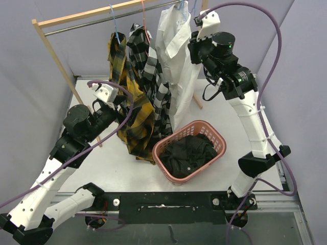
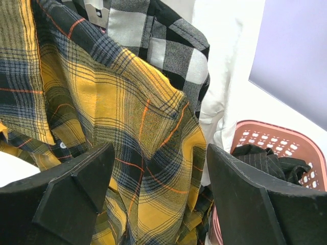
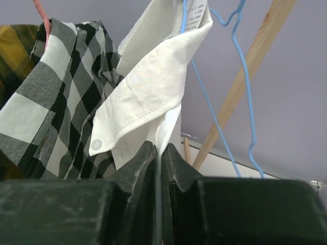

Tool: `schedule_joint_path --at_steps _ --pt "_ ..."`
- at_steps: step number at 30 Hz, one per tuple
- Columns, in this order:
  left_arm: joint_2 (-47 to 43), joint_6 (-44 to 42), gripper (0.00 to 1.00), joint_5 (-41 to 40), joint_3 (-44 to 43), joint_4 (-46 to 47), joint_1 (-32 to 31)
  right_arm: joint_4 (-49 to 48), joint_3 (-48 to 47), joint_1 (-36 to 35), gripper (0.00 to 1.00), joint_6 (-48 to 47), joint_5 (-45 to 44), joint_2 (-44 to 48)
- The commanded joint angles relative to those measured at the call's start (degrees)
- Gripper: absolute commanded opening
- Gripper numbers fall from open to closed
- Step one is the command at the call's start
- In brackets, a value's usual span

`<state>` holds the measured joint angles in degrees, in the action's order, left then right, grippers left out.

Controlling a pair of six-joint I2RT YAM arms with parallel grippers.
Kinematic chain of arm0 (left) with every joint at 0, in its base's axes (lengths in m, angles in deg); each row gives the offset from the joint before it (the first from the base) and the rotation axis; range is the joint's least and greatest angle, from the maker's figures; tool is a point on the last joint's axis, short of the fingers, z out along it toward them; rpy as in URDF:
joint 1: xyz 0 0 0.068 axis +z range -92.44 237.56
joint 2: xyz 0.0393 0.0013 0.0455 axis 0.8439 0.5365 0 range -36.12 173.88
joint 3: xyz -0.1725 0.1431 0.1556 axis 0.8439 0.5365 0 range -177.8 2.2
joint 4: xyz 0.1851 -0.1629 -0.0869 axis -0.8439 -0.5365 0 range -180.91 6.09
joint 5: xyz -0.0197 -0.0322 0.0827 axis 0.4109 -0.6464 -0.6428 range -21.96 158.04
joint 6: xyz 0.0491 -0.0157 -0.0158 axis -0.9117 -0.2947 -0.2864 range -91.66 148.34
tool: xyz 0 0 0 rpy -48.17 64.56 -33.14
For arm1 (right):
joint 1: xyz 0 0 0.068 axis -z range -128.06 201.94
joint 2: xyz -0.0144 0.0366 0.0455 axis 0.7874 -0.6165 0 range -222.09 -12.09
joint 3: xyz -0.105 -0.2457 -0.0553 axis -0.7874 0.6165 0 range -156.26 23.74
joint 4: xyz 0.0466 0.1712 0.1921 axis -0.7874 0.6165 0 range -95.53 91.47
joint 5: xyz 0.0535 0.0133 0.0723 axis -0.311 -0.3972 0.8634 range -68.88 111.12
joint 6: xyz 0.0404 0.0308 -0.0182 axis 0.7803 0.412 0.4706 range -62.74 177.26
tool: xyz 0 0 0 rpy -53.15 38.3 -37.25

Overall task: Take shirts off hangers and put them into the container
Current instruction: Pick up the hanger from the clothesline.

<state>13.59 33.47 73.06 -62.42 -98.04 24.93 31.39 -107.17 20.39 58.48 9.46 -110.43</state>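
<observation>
The fingers of the right gripper (image 3: 159,150) are pressed together, with no gap to be seen, and the front edge of the white shirt (image 3: 153,76) just under its collar appears to be pinched between their tips. A white button (image 3: 96,144) is seen on the collar point beside the fingers. A printed label (image 3: 196,15) is sewn inside the neck. Its writing is too small to be read. A light blue hanger (image 3: 245,76) is seen close beside the collar, and a wooden rack (image 1: 51,51) with a metal rail (image 1: 92,23) carries the hanging shirts.

The fingers of the left gripper (image 2: 161,168) are spread wide and nothing is gripped. The yellow-and-black plaid shirt (image 2: 127,112) hangs between and behind them. Whether the pads touch the cloth cannot be told. The black-and-white check shirt (image 1: 153,71) hangs between the plaid and the white one, on a pink-red hanger (image 1: 144,20).

The pink basket (image 1: 214,133) stands on the table (image 1: 117,168) below the shirts, between the two arms. A black shirt (image 1: 189,153) lies crumpled inside it.
</observation>
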Motion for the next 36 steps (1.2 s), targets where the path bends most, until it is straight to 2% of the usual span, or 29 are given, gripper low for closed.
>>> schedule_joint_path --at_steps 1,8,11,16,22,26,33,36 --pt "-0.43 -0.39 0.72 0.54 -0.25 4.28 0.12 -9.99 -3.6 -0.25 0.0 -2.0 -1.62 3.49" --pt "-0.23 -0.66 0.72 0.75 -0.07 4.55 0.1 -7.65 -7.72 -0.37 0.0 -3.84 -1.36 3.72" --pt "-0.09 -0.96 0.76 1.51 -0.23 4.7 0.15 -6.43 -6.51 -0.43 0.0 -3.63 -0.91 5.99" --pt "0.59 -1.34 0.83 4.58 -1.73 4.79 0.11 -2.56 -0.61 -0.36 0.0 -3.23 0.47 12.21" --pt "1.75 -1.65 0.84 10.6 -3.83 6.34 0.1 0.59 11.76 -0.4 0.0 -2.55 2.04 24.19" --pt "4.97 -1.77 0.87 16.03 -7.77 5.43 0.02 5.28 17.3 -0.4 0.0 -1.47 5.38 31.05" --pt "14.16 -3.06 0.88 19.77 -18.99 4.13 0.06 21.62 15.72 -0.37 0.0 0.52 9.7 35.05" --pt "18.94 -4.36 0.89 19.94 -25.37 4.24 0.07 25.29 15.72 -0.38 0.0 0.79 10.59 37.41"
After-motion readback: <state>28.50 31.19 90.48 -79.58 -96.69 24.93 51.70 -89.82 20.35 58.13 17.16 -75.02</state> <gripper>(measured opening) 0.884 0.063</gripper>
